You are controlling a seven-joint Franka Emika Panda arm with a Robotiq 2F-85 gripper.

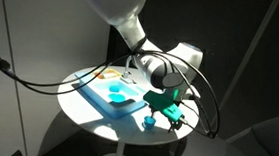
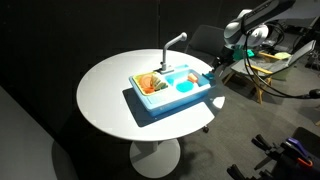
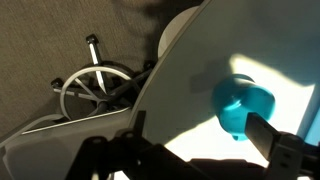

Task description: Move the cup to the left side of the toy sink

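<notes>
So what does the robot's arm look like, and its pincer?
The arm is fat, round and white, with a silvery-grey wrist. Black cables loop beside it. The pincer at the end looks greeny-teal in an exterior view, with dark fingers.

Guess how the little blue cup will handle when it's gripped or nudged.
Probably light: the cup is tiny and looks like plastic. Its round wall may slip out of a pinch. On the smooth white table, not far from the rim, a nudge could slide or tip it.
</notes>
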